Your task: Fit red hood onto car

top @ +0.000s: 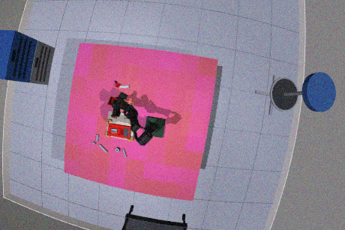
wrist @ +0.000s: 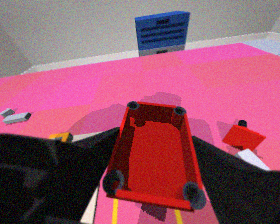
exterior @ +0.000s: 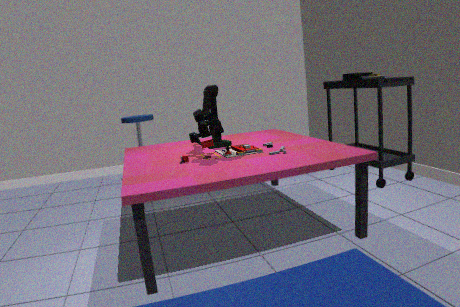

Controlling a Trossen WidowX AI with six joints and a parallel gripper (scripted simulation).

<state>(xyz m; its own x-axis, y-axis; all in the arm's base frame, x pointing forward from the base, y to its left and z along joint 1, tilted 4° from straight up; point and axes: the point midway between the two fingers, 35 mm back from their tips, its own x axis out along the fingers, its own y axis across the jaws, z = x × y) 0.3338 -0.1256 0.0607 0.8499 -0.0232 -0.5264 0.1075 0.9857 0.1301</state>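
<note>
You have one red hood (wrist: 156, 152) at the centre of the wrist view, with four dark corner holes, and one car (top: 119, 131) left of centre in the top view. Four or five small grey parts (top: 102, 147) lie below it; blur hides the exact count. One blue stool (top: 318, 91) stands at right.

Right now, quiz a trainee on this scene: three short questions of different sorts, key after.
1. True or false: the black fingers are shut on the red hood shell.
2. How many corner bosses does the wrist view show on that hood?
3. What stands beyond the pink table: A a blue box, B a green bin?

Key: 1 true; 2 four; 3 A, the blue box.
</note>
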